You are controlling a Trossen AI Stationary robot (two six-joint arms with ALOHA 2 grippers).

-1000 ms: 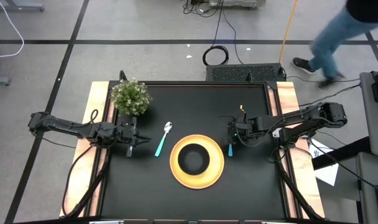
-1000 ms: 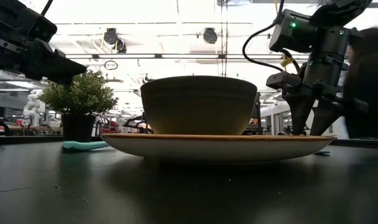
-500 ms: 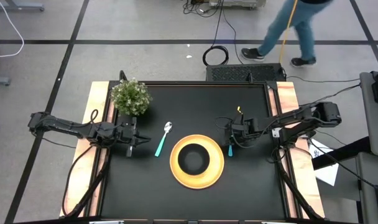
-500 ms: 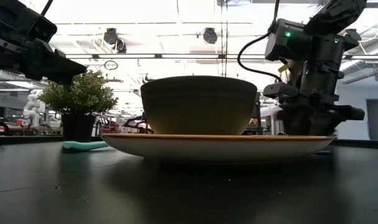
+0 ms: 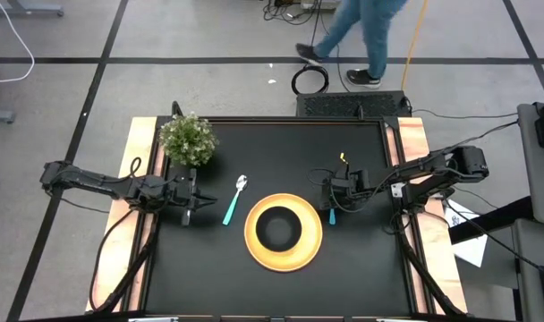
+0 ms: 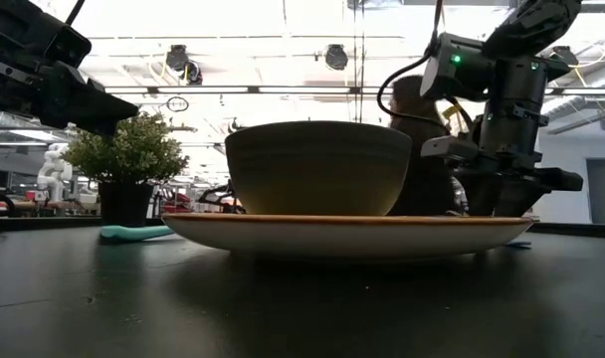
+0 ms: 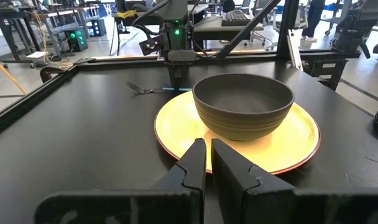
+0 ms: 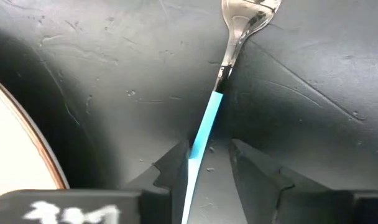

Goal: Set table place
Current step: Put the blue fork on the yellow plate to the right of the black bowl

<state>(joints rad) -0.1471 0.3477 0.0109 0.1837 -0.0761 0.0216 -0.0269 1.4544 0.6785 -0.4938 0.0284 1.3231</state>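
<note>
A round yellow plate (image 5: 284,255) lies mid-table with a black bowl (image 5: 276,226) standing in it. A teal-handled spoon (image 5: 233,202) lies on the table left of the plate. A teal-handled fork (image 5: 331,215) lies flat to the plate's right, tines toward the far edge (image 8: 248,9). My right gripper (image 5: 333,200) is low over the fork, open and pointing down, with one finger on each side of the teal handle (image 8: 201,134). My left gripper (image 5: 190,199) is shut and empty, left of the spoon, and shows in its wrist view (image 7: 207,163). My right gripper comes from above with its fingers across the fork's teal handle, about mid-length. One finger (image 8: 176,171) lies right beside the handle; whether it touches, I cannot tell. The other finger (image 8: 254,171) stands apart. The fork lies flat on the table.
A small green potted plant (image 5: 189,139) stands at the far left of the table. Wooden strips (image 5: 142,161) run along both short sides. A person (image 5: 361,27) walks on the floor beyond the far edge. Bare black top lies near the front edge (image 5: 281,295).
My right gripper has gone down toward the table and a little toward the left edge, so its fingers now straddle the fork's handle. The fork has stayed in place. The person behind the table has walked toward the left.
</note>
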